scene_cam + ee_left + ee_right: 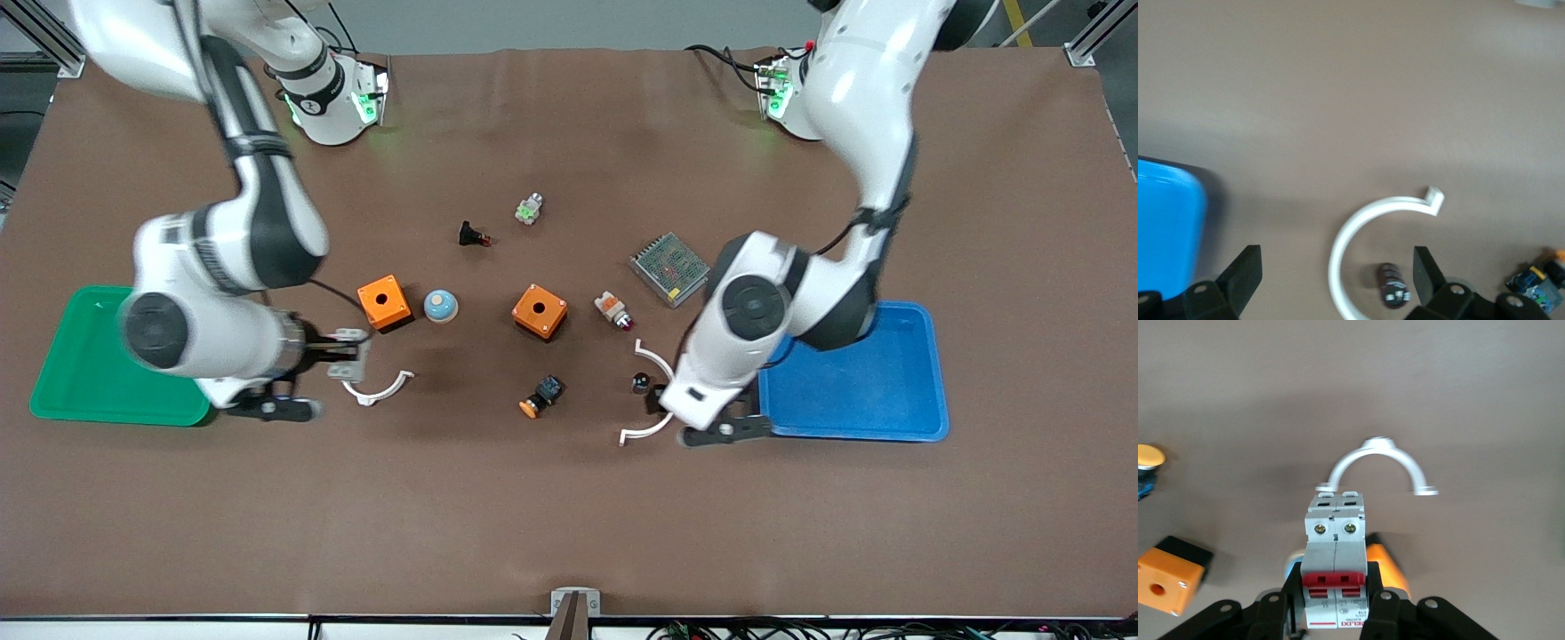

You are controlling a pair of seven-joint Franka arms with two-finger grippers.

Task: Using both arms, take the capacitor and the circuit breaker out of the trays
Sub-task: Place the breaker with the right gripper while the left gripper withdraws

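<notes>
Nearest the front camera, the left end effector (665, 411) hangs well above the bench (569, 533) just beside the blue tray (853, 418), on the side toward the right arm's end. Its fingers (1245, 270) stand apart with nothing between them. The capacitor (639, 383) lies on the bench inside a white C-shaped clamp (653, 396), below the open fingers but not touched by them. An orange-capped button (540, 396) lies a little toward the right arm's end from the clamp.

About level with these, the right end effector (342, 356) is clamped on the breaker (1335, 563), holding it above the bench over a second white clamp (380, 388). The breaker's red levers (1333, 578) sit between the fingers. The green tray (80, 356) lies at the right arm's end.

Farther back stand an orange box (384, 302), a pale blue dome (440, 306), a second orange box (540, 311) and a white-and-orange switch (613, 310). Farther again lies a grey mesh-topped unit (669, 268), then a black red-tipped button (472, 236) and a small green-and-white part (529, 210).
</notes>
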